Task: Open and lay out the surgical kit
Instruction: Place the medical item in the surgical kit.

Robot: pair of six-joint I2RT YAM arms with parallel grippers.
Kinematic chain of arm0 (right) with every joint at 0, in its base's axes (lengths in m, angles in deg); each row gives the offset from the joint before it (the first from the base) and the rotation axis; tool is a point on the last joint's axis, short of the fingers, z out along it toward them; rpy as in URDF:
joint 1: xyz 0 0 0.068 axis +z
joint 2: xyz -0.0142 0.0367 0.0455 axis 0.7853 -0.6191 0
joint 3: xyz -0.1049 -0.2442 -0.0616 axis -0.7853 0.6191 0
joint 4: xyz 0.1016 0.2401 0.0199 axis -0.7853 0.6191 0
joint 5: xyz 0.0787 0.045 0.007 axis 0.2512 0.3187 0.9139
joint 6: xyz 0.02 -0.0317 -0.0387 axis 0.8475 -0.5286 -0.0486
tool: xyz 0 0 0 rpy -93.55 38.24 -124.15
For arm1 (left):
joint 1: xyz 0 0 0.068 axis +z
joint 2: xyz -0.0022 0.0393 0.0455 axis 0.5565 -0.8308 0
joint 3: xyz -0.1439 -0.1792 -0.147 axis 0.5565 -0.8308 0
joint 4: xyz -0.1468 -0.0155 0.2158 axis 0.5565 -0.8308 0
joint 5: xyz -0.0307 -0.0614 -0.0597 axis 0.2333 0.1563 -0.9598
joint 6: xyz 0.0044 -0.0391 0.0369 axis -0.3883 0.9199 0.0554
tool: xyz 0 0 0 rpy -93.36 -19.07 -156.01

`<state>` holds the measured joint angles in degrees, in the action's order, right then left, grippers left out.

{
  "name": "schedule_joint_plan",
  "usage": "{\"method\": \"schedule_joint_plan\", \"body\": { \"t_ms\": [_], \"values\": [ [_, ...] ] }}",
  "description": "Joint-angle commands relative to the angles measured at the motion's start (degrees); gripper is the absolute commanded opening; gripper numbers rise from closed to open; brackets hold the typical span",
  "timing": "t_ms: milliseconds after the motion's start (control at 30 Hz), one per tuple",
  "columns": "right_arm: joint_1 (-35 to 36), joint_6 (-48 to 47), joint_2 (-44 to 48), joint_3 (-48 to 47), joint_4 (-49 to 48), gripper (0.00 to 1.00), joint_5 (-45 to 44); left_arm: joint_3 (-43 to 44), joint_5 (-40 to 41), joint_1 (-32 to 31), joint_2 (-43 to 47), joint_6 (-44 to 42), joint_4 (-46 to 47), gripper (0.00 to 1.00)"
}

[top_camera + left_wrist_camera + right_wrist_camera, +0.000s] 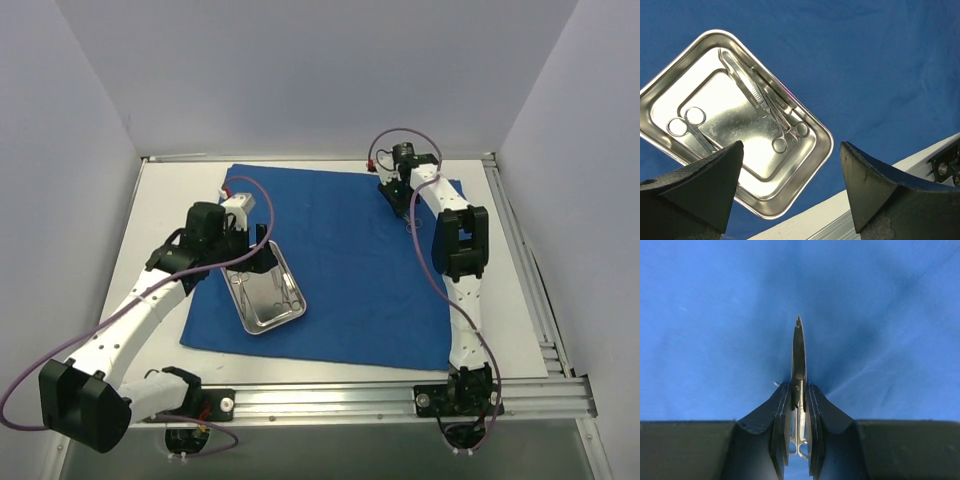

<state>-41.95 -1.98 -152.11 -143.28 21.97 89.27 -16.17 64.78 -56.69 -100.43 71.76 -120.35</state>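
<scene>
Right gripper (pixel 799 386) clenched on scissors (pixel 798 347), arm stretched over cloth (pixel 715 315); left gripper (pixel 790 150) wide above tray (pixel 725 120).

i'm looking into a lab test cell: plain white walls (pixel 300 70) box in a white table (pixel 170 185), with an aluminium rail (pixel 330 400) along its near edge.

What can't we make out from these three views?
- Right wrist: the instrument in the right gripper shows edge-on; its handles sit between the fingers, type unclear.
- Left wrist: a finger of the left gripper covers the scissors' blades and part of the tray edge.
- Top: tray instruments too small to count.
</scene>
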Motion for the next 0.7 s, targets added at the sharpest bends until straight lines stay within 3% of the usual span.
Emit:
{"method": "schedule_joint_plan", "body": {
  "t_ms": [0, 167, 300, 367, 400, 500, 667],
  "values": [
    [-2.15, -3.42, -0.35, -1.27, 3.41, 0.02, 1.05, 1.74, -2.06, 0.81, -1.00, -0.43, 1.93, 0.86],
    [-2.33, -2.19, -1.75, -2.05, 3.04, 0.18, 1.05, 3.93, -1.09, 2.65, -7.48, 0.89, -0.26, 0.80],
    [-2.33, 0.79, 0.35, 0.23, -2.22, 0.40, -1.40, 6.83, -1.80, 4.24, -14.61, 1.60, -2.81, 0.71],
    [-2.33, 2.55, 1.75, 0.67, -2.94, 0.46, -1.32, 9.11, 0.38, 4.33, -17.24, 2.12, -5.17, 0.69],
    [-2.33, 3.08, 2.37, 0.67, -3.89, 0.55, -1.32, 9.82, 0.75, 4.42, -18.22, 2.21, -5.80, 0.69],
    [-2.16, 6.67, 5.09, 0.93, -5.65, 0.62, -1.67, 12.46, 4.08, 4.42, -21.03, 3.43, -9.31, 0.61],
    [2.75, 17.83, 15.52, 8.47, -13.03, 0.64, -17.17, 16.15, 11.90, 4.15, -25.24, 6.51, -17.37, 0.56]
  ]
}}
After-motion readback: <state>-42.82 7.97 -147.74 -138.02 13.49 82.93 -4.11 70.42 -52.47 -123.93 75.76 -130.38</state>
